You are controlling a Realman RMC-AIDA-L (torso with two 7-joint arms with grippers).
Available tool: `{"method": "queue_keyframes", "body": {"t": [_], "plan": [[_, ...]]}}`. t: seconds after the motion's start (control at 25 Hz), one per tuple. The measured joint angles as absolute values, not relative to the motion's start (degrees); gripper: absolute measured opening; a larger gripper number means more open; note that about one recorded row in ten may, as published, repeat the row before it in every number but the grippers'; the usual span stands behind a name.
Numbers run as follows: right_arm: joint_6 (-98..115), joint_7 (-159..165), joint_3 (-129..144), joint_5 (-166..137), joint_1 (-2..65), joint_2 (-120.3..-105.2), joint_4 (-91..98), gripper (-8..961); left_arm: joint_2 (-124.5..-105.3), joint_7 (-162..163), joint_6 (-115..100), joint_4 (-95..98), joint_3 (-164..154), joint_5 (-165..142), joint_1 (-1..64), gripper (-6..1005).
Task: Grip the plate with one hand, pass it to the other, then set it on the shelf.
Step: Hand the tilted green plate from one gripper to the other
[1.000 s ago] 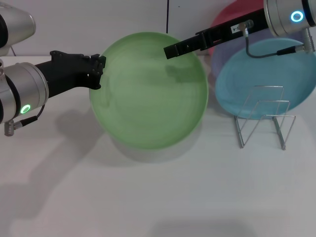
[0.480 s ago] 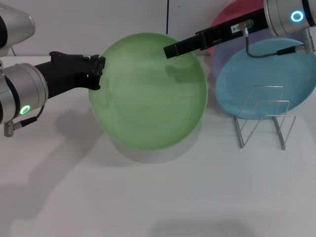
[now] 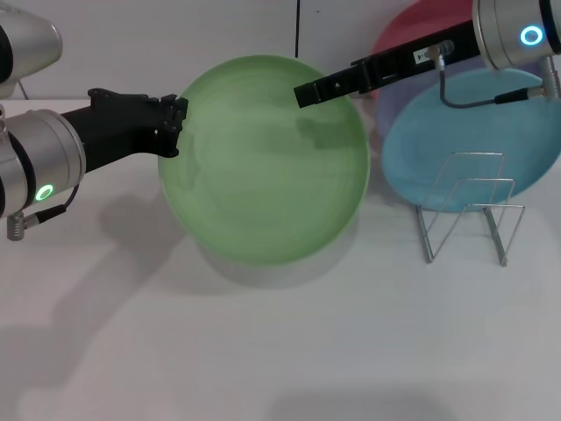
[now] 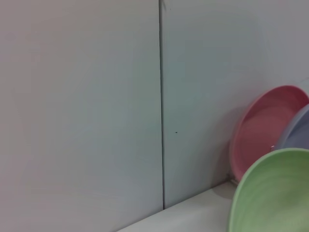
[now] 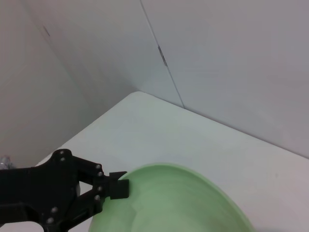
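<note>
The light-green plate [image 3: 263, 162] hangs tilted above the table, its shadow on the surface beneath. My left gripper [image 3: 178, 127], on the green-ring arm, is shut on the plate's left rim. The right wrist view shows that same left gripper [image 5: 116, 190] pinching the edge of the plate [image 5: 178, 203]. My right gripper [image 3: 302, 93], on the blue-ring arm, reaches in from the upper right and lies over the plate's upper right part. The wire shelf [image 3: 469, 210] stands on the table to the right, holding three other plates. The left wrist view catches only an edge of the plate [image 4: 275, 193].
A teal plate [image 3: 412, 158], a lavender plate [image 3: 390, 105] and a pink plate [image 3: 403, 31] stand one behind another in the shelf. A grey cable hangs from the right arm above the teal plate. White table stretches along the front.
The right arm has shifted slightly to the right over the plate's upper edge. The left gripper and the plate have stayed put.
</note>
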State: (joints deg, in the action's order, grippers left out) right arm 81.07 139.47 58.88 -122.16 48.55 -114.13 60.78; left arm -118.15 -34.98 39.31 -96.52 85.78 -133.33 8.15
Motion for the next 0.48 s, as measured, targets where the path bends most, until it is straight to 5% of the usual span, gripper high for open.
{"method": "queue_keyframes", "body": {"t": [0.48], "plan": [[80.72,139.48,58.95,-122.72,48.89,-114.32,60.72,817,-118.12,-34.98,39.46,-96.72,85.78,-133.33,8.23,35]]}}
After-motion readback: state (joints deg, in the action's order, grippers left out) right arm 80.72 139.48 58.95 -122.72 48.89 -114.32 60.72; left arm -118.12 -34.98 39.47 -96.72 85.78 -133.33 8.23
